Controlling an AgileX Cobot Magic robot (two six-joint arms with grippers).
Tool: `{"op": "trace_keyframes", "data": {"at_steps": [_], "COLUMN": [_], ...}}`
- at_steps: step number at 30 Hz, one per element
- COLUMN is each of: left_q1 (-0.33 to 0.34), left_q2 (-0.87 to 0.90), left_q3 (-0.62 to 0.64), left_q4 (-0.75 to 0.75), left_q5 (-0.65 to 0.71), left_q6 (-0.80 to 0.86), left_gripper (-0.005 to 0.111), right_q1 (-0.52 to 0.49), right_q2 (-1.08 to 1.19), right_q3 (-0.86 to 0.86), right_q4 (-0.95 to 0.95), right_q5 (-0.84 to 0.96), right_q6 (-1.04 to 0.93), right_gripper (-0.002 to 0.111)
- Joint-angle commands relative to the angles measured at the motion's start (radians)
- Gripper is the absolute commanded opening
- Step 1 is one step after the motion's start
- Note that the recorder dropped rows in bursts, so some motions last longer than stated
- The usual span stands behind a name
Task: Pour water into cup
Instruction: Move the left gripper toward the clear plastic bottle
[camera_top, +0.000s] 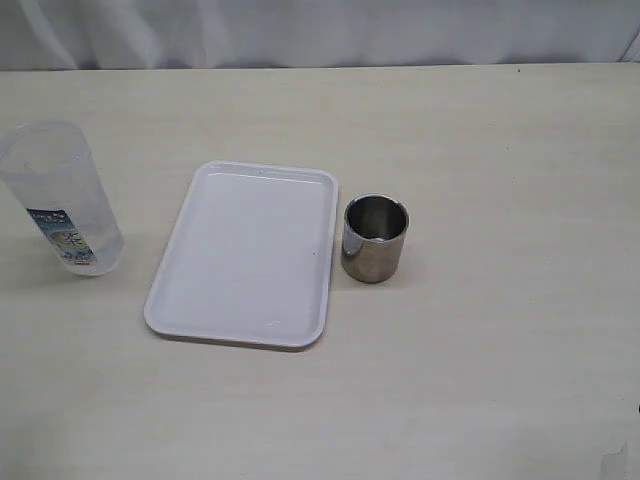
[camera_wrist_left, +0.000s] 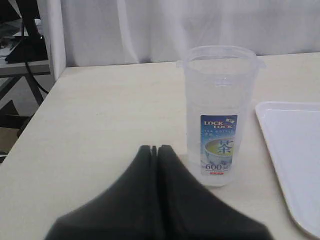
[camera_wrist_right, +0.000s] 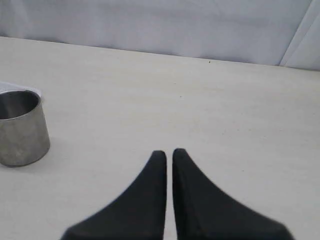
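At the opening step, nothing grasped. Pressed together, empty: left black gripper (camera_wrist_left: 154, 148), right black gripper (camera_wrist_right: 169, 152). Upright just beside white rectangular plastic tray (camera_top: 245, 250): short shiny steel cup (camera_top: 375, 238). Next, likely: spread left jaws, grasp tall translucent blue-labelled tumbler (camera_top: 62, 197).

Exterior high over table (camera_top: 500, 380), angled down, my left wrist low, close on tumbler (camera_wrist_left: 220, 100), my right wrist low near cup (camera_wrist_right: 22, 137), both shared with exterior.

Left tool (camera_wrist_left: 154, 149) pressed closed, right tool (camera_wrist_right: 169, 152) closed (thin slit showing), both empty
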Motion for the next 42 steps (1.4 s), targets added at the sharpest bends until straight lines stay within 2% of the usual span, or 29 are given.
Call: {"op": "trace_keyframes", "data": {"at_steps": [1,4,7,13,18,20,25,29,31,33,37,38,40,42], "left_q1": [0.000,0.000,0.000,0.000,0.000,0.000,0.000,0.000,0.000,0.000,0.000,0.000,0.000,0.000], "left_q2": [-0.002,-0.002,-0.002,-0.002,-0.002,-0.002,-0.002,-0.002,-0.002,-0.002,-0.002,-0.002,-0.002,0.037], "left_q3": [0.002,0.002,0.002,0.002,0.002,0.002,0.002,0.002,0.002,0.002,0.002,0.002,0.002,0.002], "left_q4": [0.028,0.047,0.161,0.167,0.167,0.167,0.167,0.167,0.167,0.167,0.119,0.107,0.110,0.115], "left_q5": [-0.016,-0.016,-0.055,-0.392,-0.608,-0.687,-0.802,-0.825,-0.834,-0.854,-0.914,-0.914,-0.925,-0.936], "left_q6": [-0.001,0.008,0.018,0.018,0.014,-0.031,-0.297,-0.330,-0.323,-0.323,-0.323,-0.323,-0.323,-0.321], "left_gripper": [0.000,0.000,0.000,0.000,0.000,0.000,0.000,0.002,0.010,0.026,0.077,0.086,0.095,0.096], "right_q1": [0.002,0.002,0.002,0.002,0.002,0.002,0.002,0.002,0.002,0.002,0.002,0.002,0.002,0.002], "right_q2": [-0.005,-0.005,-0.005,-0.005,-0.005,-0.005,-0.005,-0.005,-0.005,-0.005,-0.005,-0.005,-0.005,-0.005], "right_q3": [0.003,0.003,0.003,0.003,0.003,0.003,0.003,0.003,0.003,0.003,0.003,0.003,0.003,0.003], "right_q4": [0.006,-0.009,-0.016,0.003,0.003,0.003,0.003,0.003,0.003,0.003,0.003,0.003,0.003,0.003], "right_q5": [-0.003,-0.005,-0.032,-0.240,-0.416,-0.491,-0.561,-0.581,-0.586,-0.588,-0.588,-0.588,-0.588,-0.588], "right_q6": [-0.004,-0.004,-0.004,-0.004,-0.004,-0.004,0.014,0.140,0.200,0.211,0.211,0.211,0.211,0.211], "right_gripper": [0.004,0.004,0.004,0.004,0.004,0.004,0.004,0.004,0.004,0.004,0.004,0.004,0.004,0.004]}}
